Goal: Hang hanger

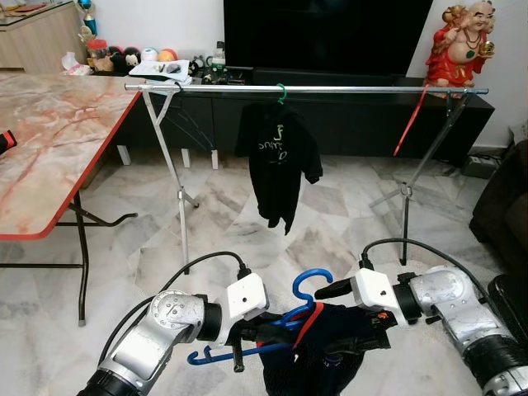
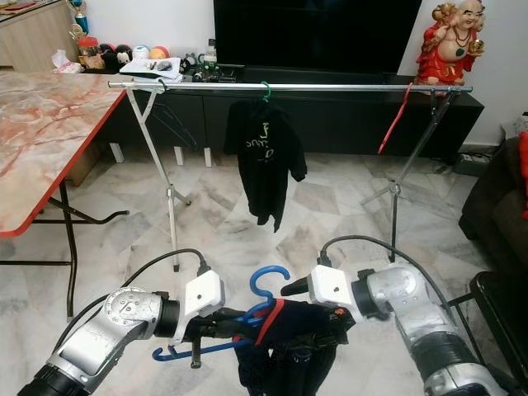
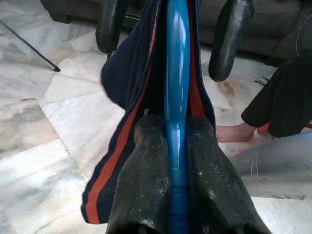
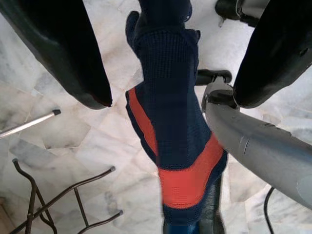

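Observation:
A blue plastic hanger [image 1: 313,279] carrying a navy garment with red stripes [image 1: 332,346] hangs low in front of me, between both arms. My left gripper [image 3: 175,129] is shut on the hanger's blue bar. My right gripper [image 4: 173,100] is open, its two fingers spread on either side of the garment [image 4: 170,122] without closing on it. Farther ahead a metal clothes rail [image 1: 355,89] spans the room on two folding stands. A black T-shirt [image 1: 279,157] hangs from it on a green hanger [image 1: 281,93].
A marble-topped folding table [image 1: 49,148] stands at the left. A red strap [image 1: 410,124] dangles from the rail's right end. The rack's legs [image 1: 182,206] splay on the tiled floor. A dark TV console [image 1: 346,124] is behind it, a dark sofa [image 1: 503,206] at the right. A person's bare foot [image 3: 234,132] rests nearby.

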You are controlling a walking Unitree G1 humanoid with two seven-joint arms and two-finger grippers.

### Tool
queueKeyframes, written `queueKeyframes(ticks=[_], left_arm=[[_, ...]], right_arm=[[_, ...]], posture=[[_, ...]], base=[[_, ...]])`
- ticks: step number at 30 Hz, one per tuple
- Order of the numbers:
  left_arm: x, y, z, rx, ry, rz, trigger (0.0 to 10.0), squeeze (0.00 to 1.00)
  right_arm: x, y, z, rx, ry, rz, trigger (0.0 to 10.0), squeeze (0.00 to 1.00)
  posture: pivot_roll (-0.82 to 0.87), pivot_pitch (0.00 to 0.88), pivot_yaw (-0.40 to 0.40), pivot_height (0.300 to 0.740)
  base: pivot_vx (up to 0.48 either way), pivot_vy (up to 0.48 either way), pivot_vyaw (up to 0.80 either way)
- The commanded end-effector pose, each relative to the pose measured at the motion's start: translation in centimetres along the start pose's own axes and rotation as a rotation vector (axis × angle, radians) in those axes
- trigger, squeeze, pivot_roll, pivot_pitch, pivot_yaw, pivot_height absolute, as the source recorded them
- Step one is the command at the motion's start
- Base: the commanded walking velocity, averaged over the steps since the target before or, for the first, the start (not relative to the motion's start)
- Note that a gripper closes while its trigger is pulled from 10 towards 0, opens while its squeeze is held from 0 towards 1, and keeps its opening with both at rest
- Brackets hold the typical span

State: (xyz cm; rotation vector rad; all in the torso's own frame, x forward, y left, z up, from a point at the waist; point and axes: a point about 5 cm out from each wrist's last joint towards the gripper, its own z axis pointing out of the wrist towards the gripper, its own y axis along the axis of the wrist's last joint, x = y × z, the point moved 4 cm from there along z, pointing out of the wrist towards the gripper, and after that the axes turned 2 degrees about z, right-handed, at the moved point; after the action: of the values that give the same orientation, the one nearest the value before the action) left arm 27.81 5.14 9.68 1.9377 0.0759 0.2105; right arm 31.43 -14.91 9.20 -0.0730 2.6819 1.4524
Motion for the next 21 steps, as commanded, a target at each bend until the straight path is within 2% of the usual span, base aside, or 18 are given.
queueKeyframes(ticks=[1,2,3,4,5,21], left_arm=[[-0.32,2.0,0.39,-0.043,-0.033,0.071,10.0,0.0],[-0.35,2.03,0.41,-0.043,-0.035,0.072,10.0,0.0],[-0.4,2.05,0.45,-0.043,-0.038,0.073,10.0,0.0],[-0.4,2.05,0.45,-0.043,-0.038,0.073,10.0,0.0],[-0.45,2.06,0.52,-0.044,-0.04,0.074,10.0,0.0],[-0.26,2.62,0.77,-0.056,-0.034,0.1,10.0,0.0]], right_arm=[[-0.61,0.53,-0.08,-0.019,-0.026,-0.008,10.0,0.0],[-0.69,0.58,-0.07,-0.024,-0.032,-0.006,8.8,0.0],[-0.9,0.71,-0.02,-0.042,-0.045,0.008,6.8,0.0],[-0.9,0.71,-0.02,-0.042,-0.045,0.008,6.8,0.0],[-0.86,0.71,0.05,-0.055,-0.04,0.024,0.0,0.0],[-0.03,0.37,0.31,-0.102,0.029,0.104,0.0,0.0]], posture=[[0.09,0.045,-0.059,0.74],[0.09,0.047,-0.059,0.74],[0.09,0.047,-0.059,0.74],[0.09,0.047,-0.059,0.74],[0.09,0.047,-0.059,0.74],[0.1,0.049,-0.06,0.74]], base=[[0.0,0.0,0.0],[0.0,0.0,0.0],[0.0,0.0,0.0],[0.0,0.0,0.0],[0.0,0.0,0.0],[0.0,0.0,0.0]])
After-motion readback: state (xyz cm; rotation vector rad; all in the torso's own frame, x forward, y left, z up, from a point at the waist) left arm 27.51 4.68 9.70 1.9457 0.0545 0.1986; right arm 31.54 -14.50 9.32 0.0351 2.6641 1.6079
